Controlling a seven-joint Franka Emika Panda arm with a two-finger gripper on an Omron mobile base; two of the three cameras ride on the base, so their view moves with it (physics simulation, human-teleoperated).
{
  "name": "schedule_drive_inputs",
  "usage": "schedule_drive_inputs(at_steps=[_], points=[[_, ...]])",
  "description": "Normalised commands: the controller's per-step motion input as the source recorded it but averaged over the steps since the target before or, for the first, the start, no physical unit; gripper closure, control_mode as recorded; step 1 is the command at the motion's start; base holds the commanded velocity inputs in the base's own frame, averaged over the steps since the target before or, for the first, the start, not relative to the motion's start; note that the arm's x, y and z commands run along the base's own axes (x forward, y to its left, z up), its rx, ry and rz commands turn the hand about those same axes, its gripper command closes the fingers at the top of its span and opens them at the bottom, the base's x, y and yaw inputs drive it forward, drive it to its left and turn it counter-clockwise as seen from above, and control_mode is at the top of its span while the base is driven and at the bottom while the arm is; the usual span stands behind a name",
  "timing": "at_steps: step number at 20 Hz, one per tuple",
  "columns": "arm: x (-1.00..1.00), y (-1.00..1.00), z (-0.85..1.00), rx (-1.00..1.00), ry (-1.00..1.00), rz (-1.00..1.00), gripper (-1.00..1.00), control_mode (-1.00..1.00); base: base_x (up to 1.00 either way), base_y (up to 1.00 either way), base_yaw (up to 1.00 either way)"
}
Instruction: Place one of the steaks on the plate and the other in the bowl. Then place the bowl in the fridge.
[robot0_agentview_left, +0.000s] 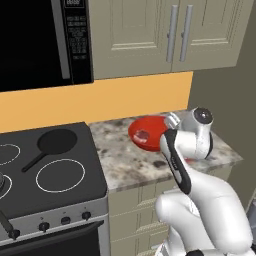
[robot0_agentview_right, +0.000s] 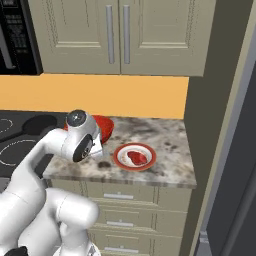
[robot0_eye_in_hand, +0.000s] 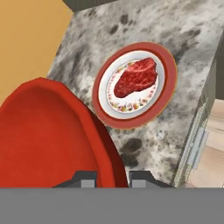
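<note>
Bowl (robot0_eye_in_hand: 48, 140) tilted, lifted off the counter (robot0_eye_in_hand: 175, 52) — one steak (robot0_agentview_left: 143, 135) inside. Second steak (robot0_eye_in_hand: 135, 78) flat on the plate (robot0_eye_in_hand: 168, 72) just beyond the hand (robot0_eye_in_hand: 113, 177), long axis slanting up-right in hand view. Speckled stone, orange wall, cream cabinets (robot0_agentview_right: 120, 35). Fingers narrowly parted — pinching the bowl's rim.
</note>
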Motion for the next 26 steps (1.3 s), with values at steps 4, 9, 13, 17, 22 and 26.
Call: schedule_drive_inputs(at_steps=[4, 9, 13, 17, 22, 26], points=[[-0.30, -0.34, 0.33, 0.26, 0.03, -0.04, 1.00, -1.00, 0.00, 0.00, 0.00], [-0.21, -0.32, 0.31, 0.14, 0.07, 0.06, 1.00, -1.00, 0.00, 0.00, 0.00], [-0.04, -0.05, 0.05, 0.00, 0.04, 0.03, 1.00, -1.00, 0.00, 0.00, 0.00], [0.00, 0.00, 0.00, 0.00, 0.00, 0.00, 1.00, -1.00, 0.00, 0.00, 0.00], [-0.04, 0.00, 0.00, 0.00, 0.00, 0.00, 1.00, -1.00, 0.00, 0.00, 0.00], [-0.08, 0.00, -0.02, 0.00, 0.00, 0.00, 1.00, 1.00, -0.45, 0.00, -0.02]])
